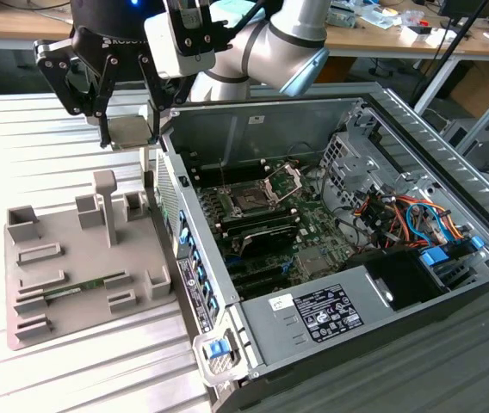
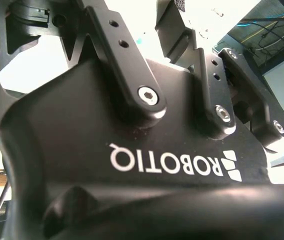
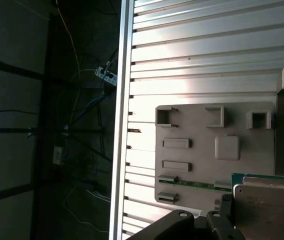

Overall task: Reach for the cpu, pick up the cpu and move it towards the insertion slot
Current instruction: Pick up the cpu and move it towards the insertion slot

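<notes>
the claw is clenched on the cpu, held flat above the grey fixture tray, just beside the open case. recommended: carry the cpu level and clear of the case wall toward the insertion slot, well apart.

Grey fixture plate sits on ribbed surface, green memory stick in its holders, cpu looms close.

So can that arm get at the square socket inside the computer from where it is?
Probably yes. The case lies open on top, the insertion slot has its metal frame swung up, and nothing stands over it. The gripper, holding the cpu, hangs outside the case wall.
</notes>
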